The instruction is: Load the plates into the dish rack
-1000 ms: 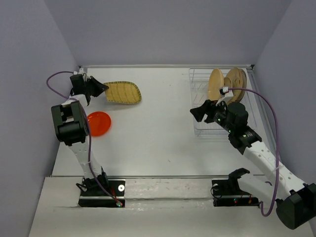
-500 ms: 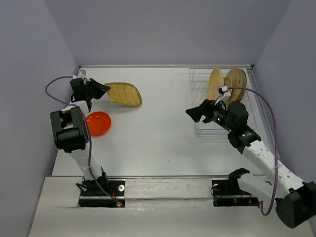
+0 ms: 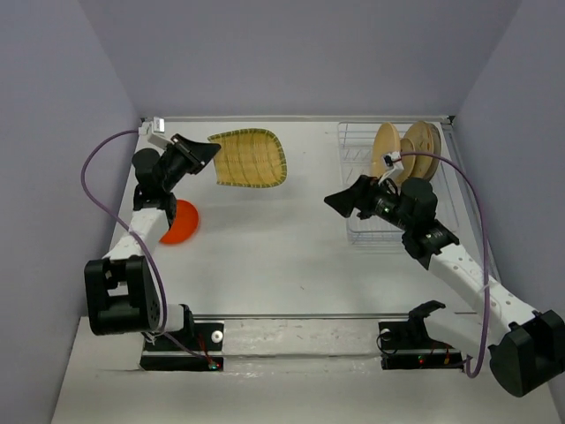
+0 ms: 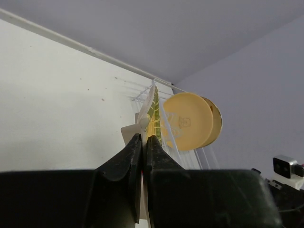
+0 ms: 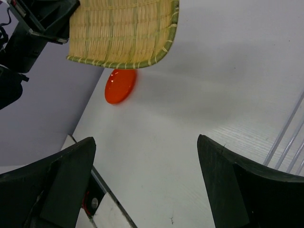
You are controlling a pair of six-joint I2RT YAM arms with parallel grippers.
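My left gripper [image 3: 210,153] is shut on the left edge of the yellow-green woven plate [image 3: 252,158], holding it lifted above the far-left table. In the left wrist view that plate [image 4: 152,110] shows edge-on between the shut fingertips [image 4: 144,138]. From the right wrist it is the woven plate [image 5: 120,29]. A small orange-red plate [image 3: 182,226] lies on the table, partly under the left arm. The dish rack [image 3: 362,166] stands far right with about four round tan plates [image 3: 386,148] upright in it. My right gripper [image 3: 335,201] hangs open and empty just left of the rack.
The table's back wall runs close behind the rack and the lifted plate. The rack's wires [image 5: 289,138] show at the right edge of the right wrist view. The left arm's wrist [image 5: 31,29] shows beside the woven plate. The arm bases [image 3: 181,340] sit at the near edge.
The left arm has raised the woven plate off the table and swung it rightward. The right gripper has moved left, away from the rack, and opened wider.
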